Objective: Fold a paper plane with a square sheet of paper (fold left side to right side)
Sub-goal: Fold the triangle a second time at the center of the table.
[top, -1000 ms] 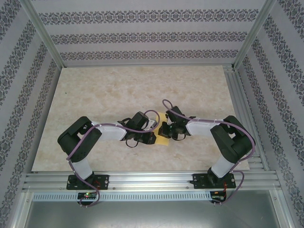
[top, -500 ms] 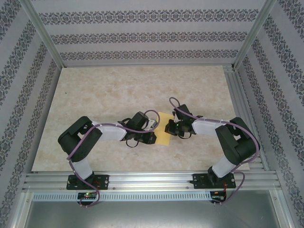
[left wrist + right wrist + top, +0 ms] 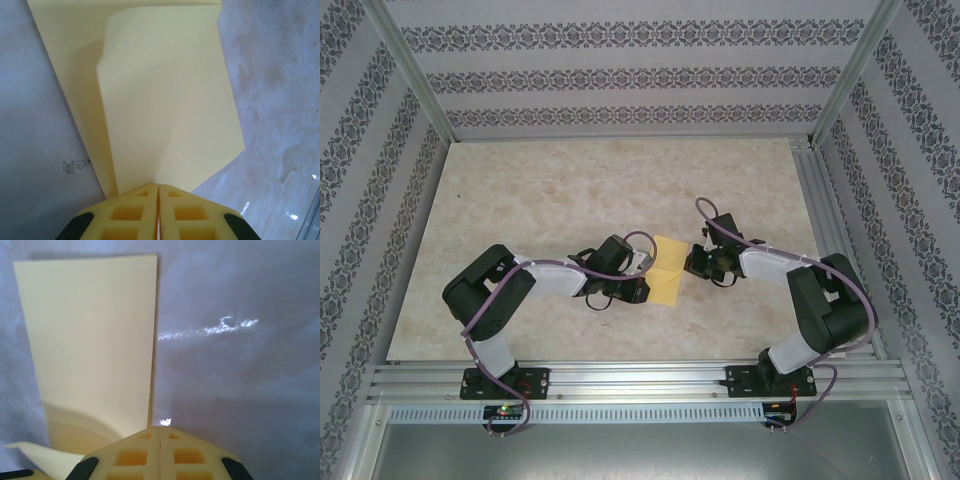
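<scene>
A thin pale-yellow square sheet of paper (image 3: pixel 667 271), partly folded over, lies flat near the centre of the marbled beige table (image 3: pixel 540 200). The left gripper (image 3: pixel 158 192) has its jaws clenched at the sheet's 8 o'clock edge. The right gripper (image 3: pixel 160 434) has its jaws pressed together just beside the 3 o'clock edge.

A pale marbled worktop (image 3: pixel 570 200) sits between white walls (image 3: pixel 620 80) banded with dark ornamental stripes. Aluminium posts (image 3: pixel 410 75) rise at the back corners. Slotted rails (image 3: pixel 640 378) line the near edge, and below them lies what may be a grey metal tray (image 3: pixel 620 445). The light is soft and even.
</scene>
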